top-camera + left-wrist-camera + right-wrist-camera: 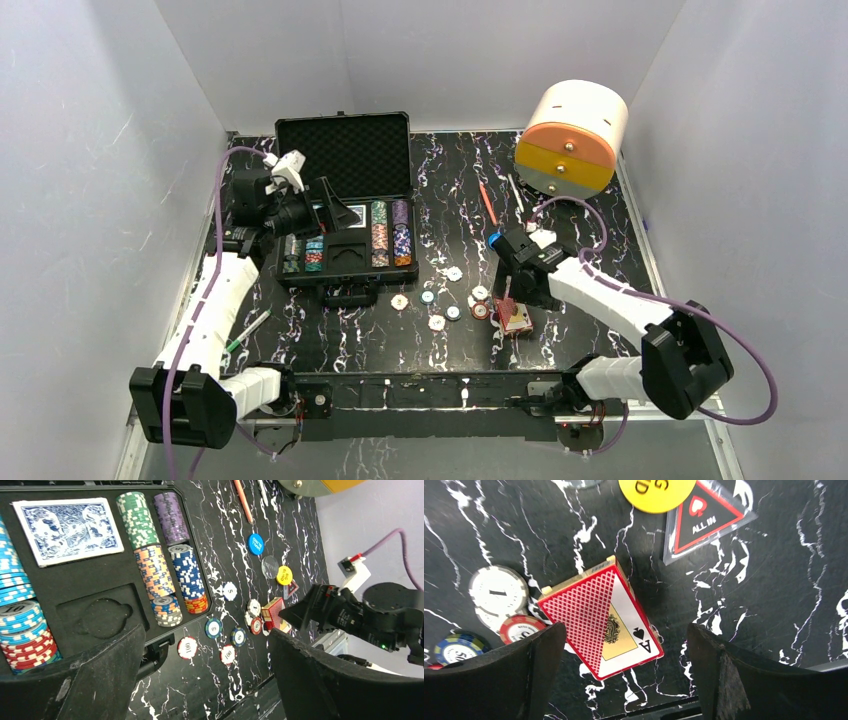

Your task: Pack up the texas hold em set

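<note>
Over the left side of the open case (345, 150) | my left gripper (205, 680) is spread wide and holds nothing, above chip rows (150, 570) and the blue card deck (67, 530) seated in foam slots | my right gripper (624, 675) is spread wide above the red card deck (599, 625) on the table (774, 605), apparently lined up to grasp it | loose chips (437, 322) lie beside the case, not yet packed
</note>
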Controlling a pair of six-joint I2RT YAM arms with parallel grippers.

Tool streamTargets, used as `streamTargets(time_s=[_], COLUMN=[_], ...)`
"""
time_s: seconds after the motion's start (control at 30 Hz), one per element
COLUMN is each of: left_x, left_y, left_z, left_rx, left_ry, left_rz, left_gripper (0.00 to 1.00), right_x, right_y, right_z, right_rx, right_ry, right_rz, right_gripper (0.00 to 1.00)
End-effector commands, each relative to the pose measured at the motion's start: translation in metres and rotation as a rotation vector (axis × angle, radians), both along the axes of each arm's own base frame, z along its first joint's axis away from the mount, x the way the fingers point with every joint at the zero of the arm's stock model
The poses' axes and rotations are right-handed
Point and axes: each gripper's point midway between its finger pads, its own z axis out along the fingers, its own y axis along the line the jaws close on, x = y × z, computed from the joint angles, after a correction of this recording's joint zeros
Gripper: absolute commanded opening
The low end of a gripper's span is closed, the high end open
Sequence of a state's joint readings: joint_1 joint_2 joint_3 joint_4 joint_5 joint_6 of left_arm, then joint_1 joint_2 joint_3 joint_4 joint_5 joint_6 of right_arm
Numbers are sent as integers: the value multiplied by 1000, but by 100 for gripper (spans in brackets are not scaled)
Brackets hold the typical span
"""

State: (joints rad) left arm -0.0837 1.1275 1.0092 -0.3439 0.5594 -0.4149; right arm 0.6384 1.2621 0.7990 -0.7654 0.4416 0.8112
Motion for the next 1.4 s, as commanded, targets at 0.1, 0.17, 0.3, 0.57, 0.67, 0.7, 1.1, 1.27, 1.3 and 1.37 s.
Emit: streamTargets(time_s=[0.1,0.17,0.3,0.57,0.67,0.7,1.1,1.27,1.3,1.37], left_x=[-4,-3,-1,1,1,0,-10,-16,-18,-23], left_y=[-7,-7,-7,-6,-7,-8,-26,-43,-48,-62], left_z=[11,11,10,11,10,10,4,-6,-8,-13], left_rx=[10,11,11,16,11,6,-117,-231,-247,-261], left_ry=[-17,-16,-12,-12,-8,-8,75,207,231,270], left_rz=[-29,-27,-25,-16,-23,-29,-92,-131,-144,-180], left_gripper=[95,96,98,98,98,98,98,98,98,99], right_x=[-16,-18,-22,-26,-26,-26,22,37,38,40], right_y=[16,24,30,24,21,22,59,109,119,143], right_z=[-22,-26,-34,-42,-45,-46,24,68,75,90], right_rx=[80,118,144,106,80,76,131,275,304,366], right_ry=[130,140,172,204,220,223,-36,-178,-203,-254], right_rz=[86,132,176,175,178,186,328,559,609,714], right_gripper=[98,98,98,93,78,75,63,63,63,63])
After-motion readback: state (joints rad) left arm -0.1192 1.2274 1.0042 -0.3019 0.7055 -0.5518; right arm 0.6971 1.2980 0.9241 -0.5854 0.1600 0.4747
